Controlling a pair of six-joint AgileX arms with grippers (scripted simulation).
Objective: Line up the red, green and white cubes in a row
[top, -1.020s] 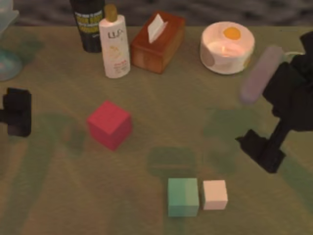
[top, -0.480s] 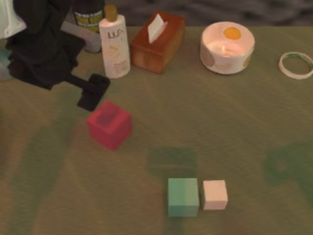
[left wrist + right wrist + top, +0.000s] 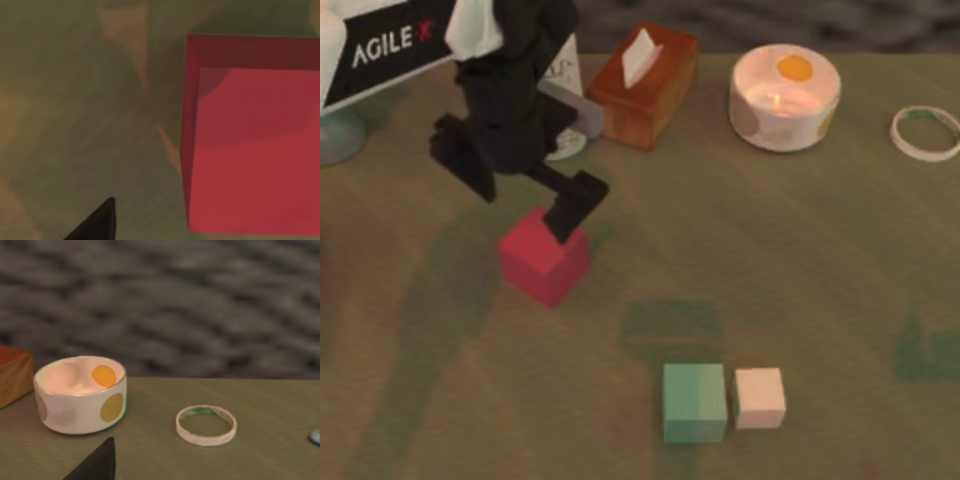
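Red cube (image 3: 544,262) under left gripper (image 3: 520,185) | jaws wide, holding nothing | green cube (image 3: 694,402), white cube (image 3: 760,397) side by side, small gap between

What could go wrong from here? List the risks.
1. The left gripper hangs over the red cube, but one finger sits above its top face, not beside it. Coming down so, it might strike or tip the cube.
2. The green cube and white cube sit side by side already; setting the red one down too close could nudge them apart.
3. A bottle stands just behind the arm and might get bumped.
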